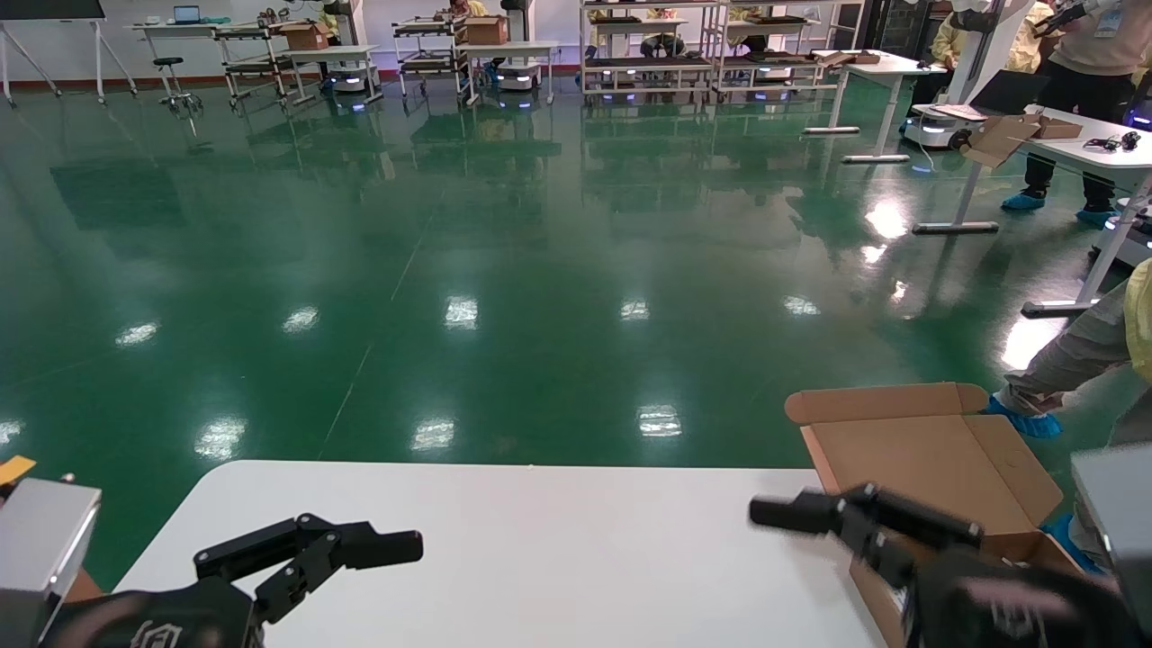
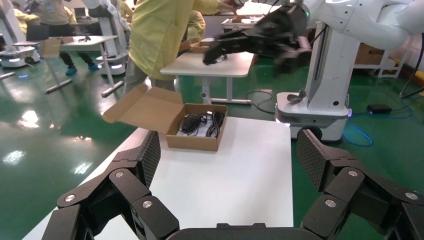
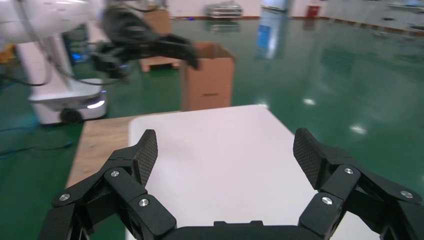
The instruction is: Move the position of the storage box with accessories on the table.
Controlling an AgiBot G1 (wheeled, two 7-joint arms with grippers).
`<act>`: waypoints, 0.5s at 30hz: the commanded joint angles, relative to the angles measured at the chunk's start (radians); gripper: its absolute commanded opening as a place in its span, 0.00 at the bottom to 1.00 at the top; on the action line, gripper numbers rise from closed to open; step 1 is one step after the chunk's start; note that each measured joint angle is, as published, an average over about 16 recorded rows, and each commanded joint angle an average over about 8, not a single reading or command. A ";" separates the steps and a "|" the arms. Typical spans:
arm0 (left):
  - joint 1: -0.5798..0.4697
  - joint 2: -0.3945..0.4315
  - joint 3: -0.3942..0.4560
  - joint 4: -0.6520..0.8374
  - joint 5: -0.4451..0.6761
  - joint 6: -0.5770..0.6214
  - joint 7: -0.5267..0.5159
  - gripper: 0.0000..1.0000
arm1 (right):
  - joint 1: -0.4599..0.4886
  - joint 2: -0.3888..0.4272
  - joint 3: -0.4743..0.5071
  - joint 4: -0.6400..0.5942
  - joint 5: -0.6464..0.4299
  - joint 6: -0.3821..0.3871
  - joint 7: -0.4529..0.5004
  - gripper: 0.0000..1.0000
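Note:
The storage box is a shallow brown cardboard box with its lid open, at the right end of the white table. In the left wrist view the box holds the accessories: coiled black cables over white paper. My right gripper hovers open and empty beside the box's near side and hides its contents in the head view. In its own view the right gripper is over bare tabletop. My left gripper is open and empty at the table's left end, far from the box; it also shows in its own view.
A person in yellow stands just past the table's right end, legs near the box lid. A tall cardboard box stands on the floor beyond the table's left end. Green floor and distant desks lie ahead.

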 commanded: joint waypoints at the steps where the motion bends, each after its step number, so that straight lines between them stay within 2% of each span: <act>1: 0.000 0.000 0.000 0.000 0.000 0.000 0.000 1.00 | -0.021 0.002 0.004 0.044 0.014 -0.008 0.002 1.00; 8: 0.000 0.000 0.000 0.000 0.000 0.000 0.000 1.00 | -0.069 0.005 0.014 0.145 0.045 -0.025 0.005 1.00; 15: 0.000 0.000 0.000 0.000 0.000 0.000 0.000 1.00 | -0.074 0.006 0.016 0.153 0.050 -0.028 0.005 1.00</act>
